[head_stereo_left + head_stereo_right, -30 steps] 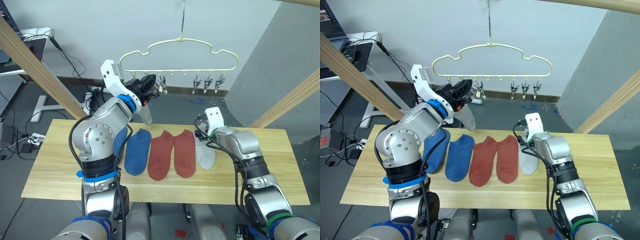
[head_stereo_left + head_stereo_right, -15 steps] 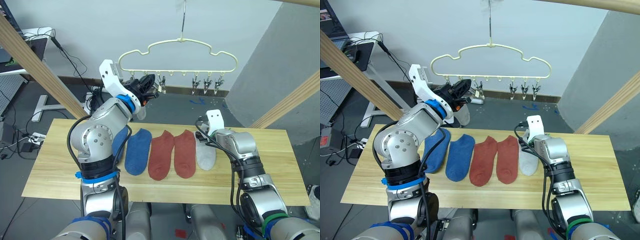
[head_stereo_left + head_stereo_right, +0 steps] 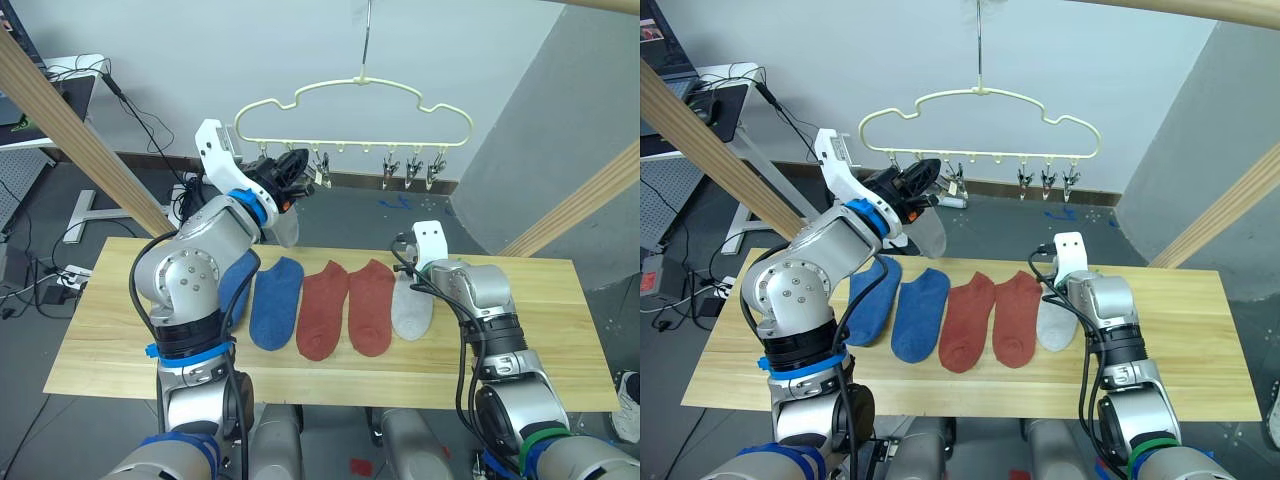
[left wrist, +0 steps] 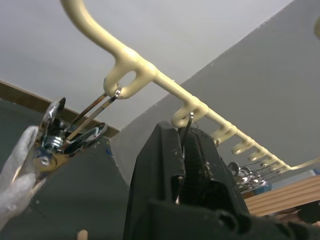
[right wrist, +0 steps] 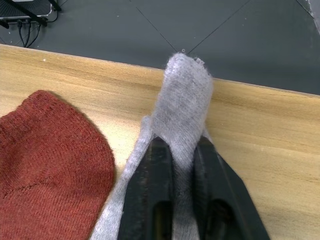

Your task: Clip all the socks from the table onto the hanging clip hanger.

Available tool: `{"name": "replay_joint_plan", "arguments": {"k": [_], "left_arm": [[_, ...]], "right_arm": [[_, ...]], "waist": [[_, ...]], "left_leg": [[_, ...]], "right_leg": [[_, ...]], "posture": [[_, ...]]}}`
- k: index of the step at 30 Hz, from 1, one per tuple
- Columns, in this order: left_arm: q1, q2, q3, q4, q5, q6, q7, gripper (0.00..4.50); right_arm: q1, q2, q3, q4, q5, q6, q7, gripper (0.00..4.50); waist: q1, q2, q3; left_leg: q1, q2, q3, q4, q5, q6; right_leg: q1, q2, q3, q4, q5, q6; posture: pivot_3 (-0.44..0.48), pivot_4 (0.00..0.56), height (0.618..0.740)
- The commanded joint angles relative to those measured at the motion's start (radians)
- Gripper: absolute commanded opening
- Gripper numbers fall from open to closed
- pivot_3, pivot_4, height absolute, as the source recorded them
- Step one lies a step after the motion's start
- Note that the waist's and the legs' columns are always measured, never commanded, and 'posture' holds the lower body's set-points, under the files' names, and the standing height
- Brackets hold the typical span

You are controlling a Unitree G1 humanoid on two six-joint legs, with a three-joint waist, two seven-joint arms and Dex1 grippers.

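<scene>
You've got five socks (image 3: 325,308) side by side on the table (image 3: 100,340). The clip hanger (image 3: 355,115) hangs above and behind them.

Socks counted by colour
Two blue socks (image 3: 275,302), two rust-red socks (image 3: 347,306), two light grey socks (image 3: 410,306); one clip hanger (image 3: 355,96).

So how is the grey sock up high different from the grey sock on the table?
The hanging grey sock dangles from a clip on the clip hanger; the other grey sock lies flat on the table. The left gripper is beside the first; the right gripper pinches the second. Both are light grey.
</scene>
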Motion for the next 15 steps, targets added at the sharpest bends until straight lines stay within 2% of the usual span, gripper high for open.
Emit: {"name": "replay_joint_plan", "arguments": {"k": [1, 7, 15], "left_arm": [[-0.027, -0.006, 0.054, -0.005, -0.082, 0.021, 0.02, 0.0], [-0.047, 0.005, 0.107, 0.035, -0.167, 0.037, 0.058, 0.0], [-0.043, 0.026, 0.091, 0.045, -0.202, 0.037, 0.075, 0.0]], "right_arm": [[0.012, -0.011, 0.004, -0.067, -0.01, 0.017, 0.02, 0.71], [0.028, -0.095, 0.073, -0.266, 0.016, 0.015, 0.147, 0.71], [-0.04, -0.099, 0.046, -0.547, 0.178, 0.223, 0.288, 0.71]], "waist": [[-0.001, 0.0, 0.0], [-0.001, 0.0, 0.0], [-0.006, 0.0, 0.0]], "left_leg": [[0.0, 0.0, 0.0, 0.0, 0.0, 0.0], [0.0, 0.0, 0.0, 0.0, 0.0, 0.0], [0.0, 0.0, 0.0, 0.0, 0.0, 0.0]], "right_leg": [[0.0, 0.0, 0.0, 0.0, 0.0, 0.0], [0.0, 0.0, 0.0, 0.0, 0.0, 0.0], [0.0, 0.0, 0.0, 0.0, 0.0, 0.0]], "posture": [[-0.02, 0.312, 0.74], [-0.028, 0.308, 0.74], [-0.042, 0.308, 0.74]]}}
